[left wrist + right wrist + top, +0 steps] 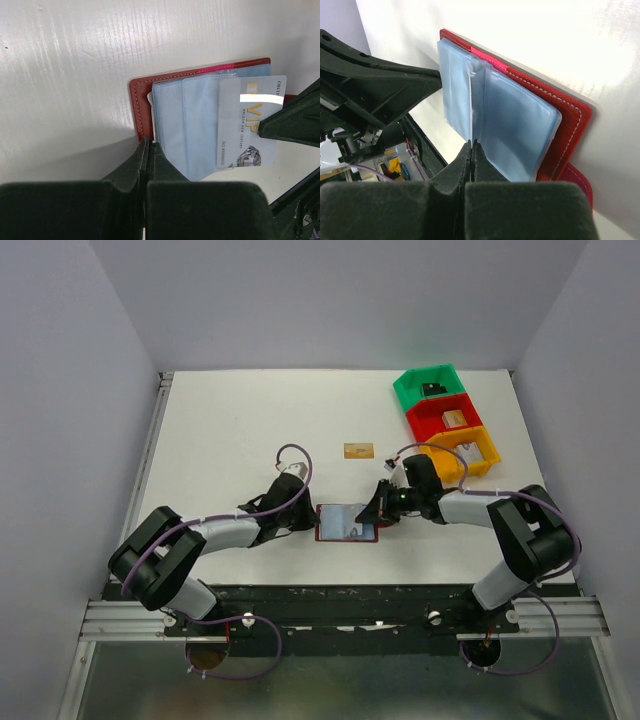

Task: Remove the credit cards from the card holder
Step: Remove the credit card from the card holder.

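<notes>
Most of the dark red leather-like card holder [141, 97] lies under its own pale blue plastic sleeves [192, 125]. They are cloudy, but can be seen to hold a card. The card holder lies open on the white desk [250, 420], close to the near edge, between the two arms. Its snap tab pokes out, and is cut off in the right wrist view by the gripper body.

One silver-grey rectangular credit card [245, 125] with gold lettering sticks halfway out of the sleeves. Its far edge is hidden behind a black finger, and its top corner is washed out by glare. One gold-tan rectangular credit card [358, 450] lies flat on the desk, well apart from the card holder, towards the bins. No other cards can be made out, which leaves two in view.

The left gripper [149, 149] has its two fingers pressed together, nipping the card holder's edge where the red border meets the sleeves. The right gripper [471, 147] is likewise closed tight. It pinches a thin pale sheet seen edge-on between the sleeve leaves, which the left wrist view shows to be the silver-grey credit card.

Three plastic bins stand in a row at the far right: a green bin [405, 390], a red bin [416, 420] and an orange bin [488, 450]. Their small contents are too tiny to name.
</notes>
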Robot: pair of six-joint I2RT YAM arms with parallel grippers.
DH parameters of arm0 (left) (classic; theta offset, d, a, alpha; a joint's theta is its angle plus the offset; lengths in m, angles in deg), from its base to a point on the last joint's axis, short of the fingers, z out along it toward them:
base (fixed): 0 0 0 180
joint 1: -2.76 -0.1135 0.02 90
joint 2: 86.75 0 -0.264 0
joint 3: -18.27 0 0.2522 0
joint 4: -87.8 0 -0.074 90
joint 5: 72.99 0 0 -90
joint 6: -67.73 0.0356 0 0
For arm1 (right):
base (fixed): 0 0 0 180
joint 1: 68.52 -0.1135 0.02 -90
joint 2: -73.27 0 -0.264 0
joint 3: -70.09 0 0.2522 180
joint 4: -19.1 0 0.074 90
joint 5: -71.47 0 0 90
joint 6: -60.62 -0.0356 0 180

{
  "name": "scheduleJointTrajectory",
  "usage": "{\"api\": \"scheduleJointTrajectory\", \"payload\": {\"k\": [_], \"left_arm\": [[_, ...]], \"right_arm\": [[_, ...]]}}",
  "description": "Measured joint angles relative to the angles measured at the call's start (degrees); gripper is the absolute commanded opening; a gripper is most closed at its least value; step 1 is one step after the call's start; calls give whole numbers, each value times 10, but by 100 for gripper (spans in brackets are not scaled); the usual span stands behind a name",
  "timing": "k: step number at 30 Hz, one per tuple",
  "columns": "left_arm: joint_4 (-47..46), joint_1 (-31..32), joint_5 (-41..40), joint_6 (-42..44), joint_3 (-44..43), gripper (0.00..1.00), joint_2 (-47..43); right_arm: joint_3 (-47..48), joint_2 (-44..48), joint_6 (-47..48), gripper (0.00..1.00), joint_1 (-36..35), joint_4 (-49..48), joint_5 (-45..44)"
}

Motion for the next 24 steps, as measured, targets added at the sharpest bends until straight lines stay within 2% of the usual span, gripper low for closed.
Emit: {"api": "scheduleJointTrajectory", "payload": {"k": [13,15,19,24], "left_arm": [[17,0,-11,3,15,2,-23],[22,0,-12,5,19,16,-40],[24,0,-13,14,20,53,-80],[59,0,-35,25,4,77,-141]], "right_arm": [[37,87,78,0,1,176,-101],[45,113,86,0,1,206,-122],[68,169,98,0,1,255,-152],[89,219,119,0,1,271,-143]]}}
